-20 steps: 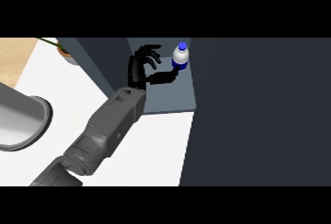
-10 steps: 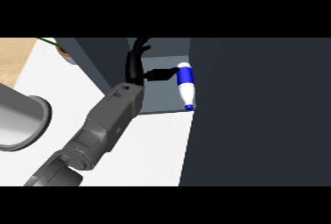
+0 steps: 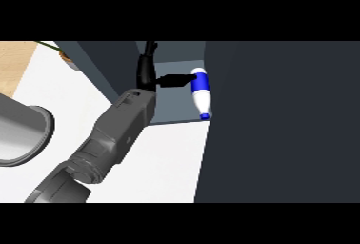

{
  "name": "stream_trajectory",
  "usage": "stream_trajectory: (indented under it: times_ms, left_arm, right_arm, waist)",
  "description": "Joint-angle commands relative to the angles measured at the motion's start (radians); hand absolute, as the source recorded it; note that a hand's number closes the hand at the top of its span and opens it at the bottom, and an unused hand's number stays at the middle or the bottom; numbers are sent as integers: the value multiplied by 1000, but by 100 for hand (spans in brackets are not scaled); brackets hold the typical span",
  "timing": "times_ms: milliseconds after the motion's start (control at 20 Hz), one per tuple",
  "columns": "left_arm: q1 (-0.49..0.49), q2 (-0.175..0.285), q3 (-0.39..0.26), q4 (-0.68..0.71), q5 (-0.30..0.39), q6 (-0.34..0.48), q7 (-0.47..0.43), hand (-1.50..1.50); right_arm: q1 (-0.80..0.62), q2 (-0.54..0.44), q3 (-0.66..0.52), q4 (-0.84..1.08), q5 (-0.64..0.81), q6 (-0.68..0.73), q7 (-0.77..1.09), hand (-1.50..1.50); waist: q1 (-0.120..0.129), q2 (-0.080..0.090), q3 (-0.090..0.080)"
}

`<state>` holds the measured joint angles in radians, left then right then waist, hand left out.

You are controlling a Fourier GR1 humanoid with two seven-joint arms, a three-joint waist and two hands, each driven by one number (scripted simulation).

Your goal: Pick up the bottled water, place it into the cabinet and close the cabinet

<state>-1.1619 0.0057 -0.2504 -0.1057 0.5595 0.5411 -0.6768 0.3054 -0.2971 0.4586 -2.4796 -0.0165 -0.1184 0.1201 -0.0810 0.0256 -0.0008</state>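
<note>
Head view, white counter [image 3: 169,162], bottled water [image 3: 201,90] lying in cabinet [image 3: 172,113], door [image 3: 281,119] r.

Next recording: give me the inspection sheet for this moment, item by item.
Surface: white counter top.
Job's things: white water bottle with blue label lies inside the open dark grey cabinet, blue cap toward the view's lower edge.
Clutter: round grey metal vessel at left edge; small potted plant top left.
Hands: left hand inside the cabinet, open, its thumb or a finger touching the bottle; right hand not in view.
Cables: nothing seen.
Surroundings: wooden floor top left.
</note>
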Motion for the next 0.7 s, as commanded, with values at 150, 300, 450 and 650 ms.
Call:
stream_trajectory:
  times_ms: [150,300,450,650]
  left_arm:
    - [-12,-6,18,-52,7,-157,-39,-150]
    - [-21,-6,22,-104,25,-284,-21,-150]
    - [10,-6,22,-141,42,-342,-27,-150]
    - [42,-6,0,-199,77,-357,-3,-150]
  right_arm:
    - [21,-15,-51,-79,-62,12,50,-150]
    - [47,-3,-24,-73,-43,10,22,-150]
    - [64,12,36,-87,31,-12,33,-150]
    - [67,-4,-16,-92,-7,15,22,-150]
  waist:
    - [19,-7,0]
    - [18,-13,0]
    - [31,-19,0]
    - [37,-20,1]
